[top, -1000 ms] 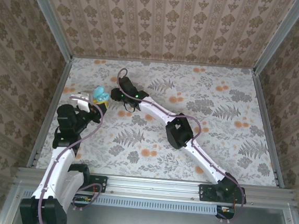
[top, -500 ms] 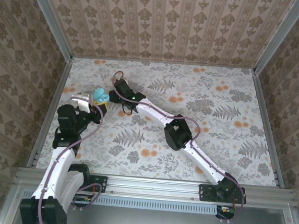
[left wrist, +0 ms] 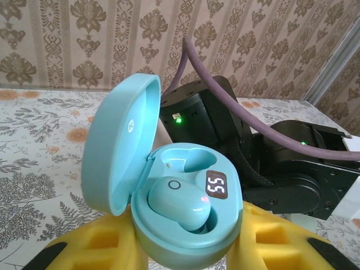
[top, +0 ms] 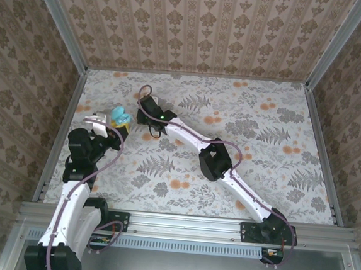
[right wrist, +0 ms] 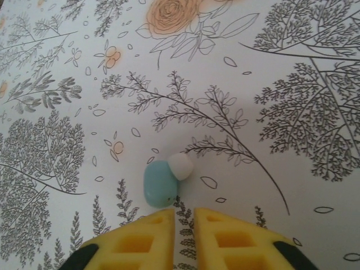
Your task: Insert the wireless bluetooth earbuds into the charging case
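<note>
Top external: the left gripper (top: 117, 124) holds the charging case (top: 119, 113), which sits up between its fingers with the lid raised. The right arm (top: 216, 160) reaches across the table (top: 273, 156). The right gripper (top: 145, 103) is low over the cloth, just right of the case and apart from it. Its finger gap is too small to read from here.

Left wrist: both yellow fingers (left wrist: 107, 247) are clamped on the lower shell of the case, one on each side. The lid (left wrist: 112, 152) stands open on the left-finger side. The seated earbud (left wrist: 180, 202) rests in the well nearest the fingers and shows a small red light. The well beyond it is vacant. The display (left wrist: 216, 185) reads 55. The black body of the right arm is behind the case, with green lights on.

Right wrist: the yellow fingers (right wrist: 140, 236) are drawn together to a thin slit with nothing between them. The loose earbud (right wrist: 160, 183) lies on the table just ahead of the left fingertip, off to the left of the slit, with its white tip (right wrist: 181, 166) pointing away. Contact with the fingertip cannot be judged.
</note>
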